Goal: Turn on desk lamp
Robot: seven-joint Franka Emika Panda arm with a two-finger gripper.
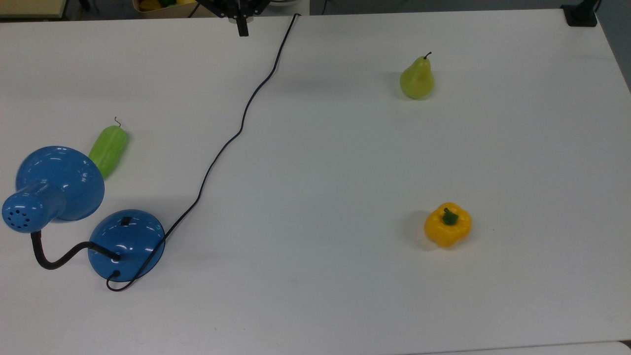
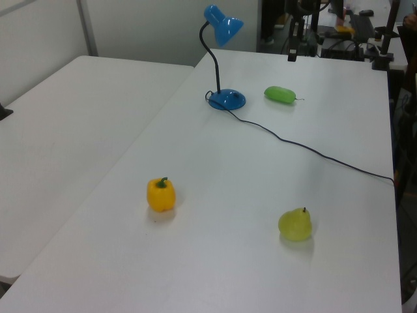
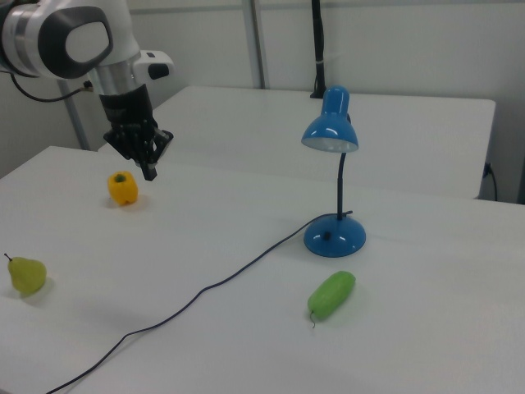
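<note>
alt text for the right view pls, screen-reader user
A blue desk lamp stands unlit on a white table, its cord trailing toward the camera, while the robot's shut pincer hangs apart from it, above the table. A green cucumber, pear and yellow pepper lie around.

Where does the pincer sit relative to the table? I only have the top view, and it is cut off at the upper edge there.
Observer: In the right view the pincer hangs in the air above the table, touching nothing, shut and empty.
Operator: And the lamp? From above, the shade looks as if it were lying beside the base.
Observer: It isn't. The right view shows the shade held high over the base on a nearly upright neck, with its opening facing down.
</note>
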